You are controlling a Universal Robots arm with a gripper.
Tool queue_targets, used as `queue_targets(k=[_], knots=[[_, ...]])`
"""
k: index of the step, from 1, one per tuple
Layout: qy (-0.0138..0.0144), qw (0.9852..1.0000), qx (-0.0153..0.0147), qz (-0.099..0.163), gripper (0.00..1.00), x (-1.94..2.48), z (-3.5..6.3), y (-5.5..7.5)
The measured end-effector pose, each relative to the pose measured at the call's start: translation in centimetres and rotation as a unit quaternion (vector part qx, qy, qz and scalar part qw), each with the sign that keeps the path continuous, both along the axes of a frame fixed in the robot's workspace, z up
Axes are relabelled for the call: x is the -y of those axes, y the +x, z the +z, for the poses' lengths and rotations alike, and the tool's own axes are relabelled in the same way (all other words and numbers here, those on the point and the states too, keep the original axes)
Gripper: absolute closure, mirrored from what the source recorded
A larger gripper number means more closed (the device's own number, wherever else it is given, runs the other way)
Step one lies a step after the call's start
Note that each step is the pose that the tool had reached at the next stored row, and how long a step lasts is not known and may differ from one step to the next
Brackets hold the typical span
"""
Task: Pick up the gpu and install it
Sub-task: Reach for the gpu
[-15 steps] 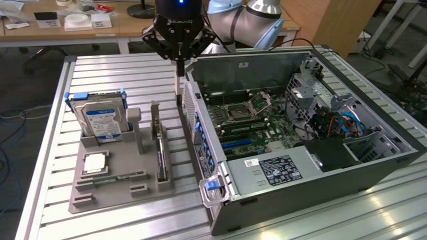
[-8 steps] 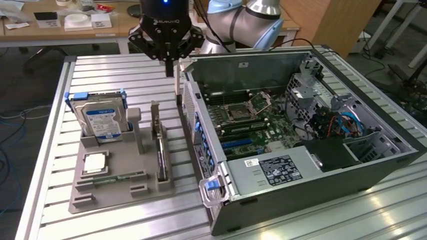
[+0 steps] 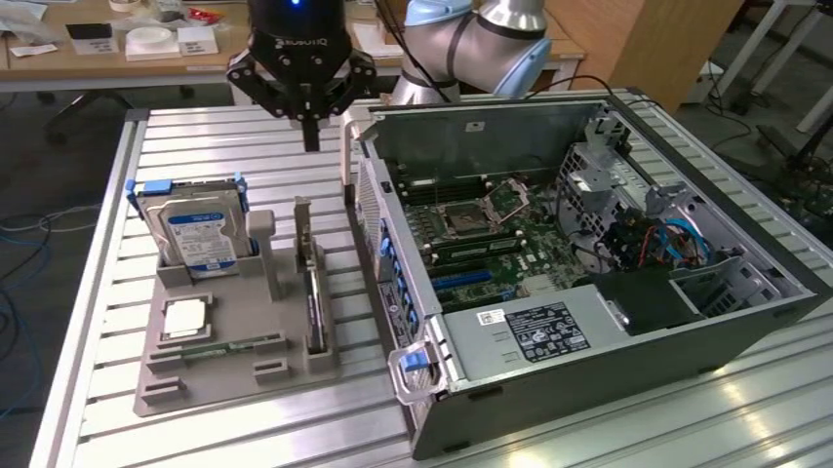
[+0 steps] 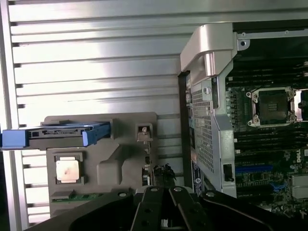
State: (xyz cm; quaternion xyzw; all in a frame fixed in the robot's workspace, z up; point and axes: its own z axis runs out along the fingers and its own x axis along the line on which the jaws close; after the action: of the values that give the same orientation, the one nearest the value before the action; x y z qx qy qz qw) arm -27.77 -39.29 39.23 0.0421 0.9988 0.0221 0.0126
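A black gripper (image 3: 311, 136) with pale lettering and a blue light is seen, mounted on a silver arm (image 3: 456, 49) with light-blue caps.

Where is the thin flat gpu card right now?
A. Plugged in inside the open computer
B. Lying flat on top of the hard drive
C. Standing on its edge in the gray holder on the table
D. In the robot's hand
C: the gpu stands on its edge in a slot of the gray holder, while the hand hangs above the table, shut and holding nothing.
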Motion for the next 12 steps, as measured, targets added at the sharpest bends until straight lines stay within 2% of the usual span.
queue_targets(k=[7,12], knots=[[0.0000,1.0000,-0.0001,0.000,0.89,0.08,0.00,-0.77],[0.0000,1.0000,-0.0001,0.000,0.89,0.84,-0.01,-1.10]])
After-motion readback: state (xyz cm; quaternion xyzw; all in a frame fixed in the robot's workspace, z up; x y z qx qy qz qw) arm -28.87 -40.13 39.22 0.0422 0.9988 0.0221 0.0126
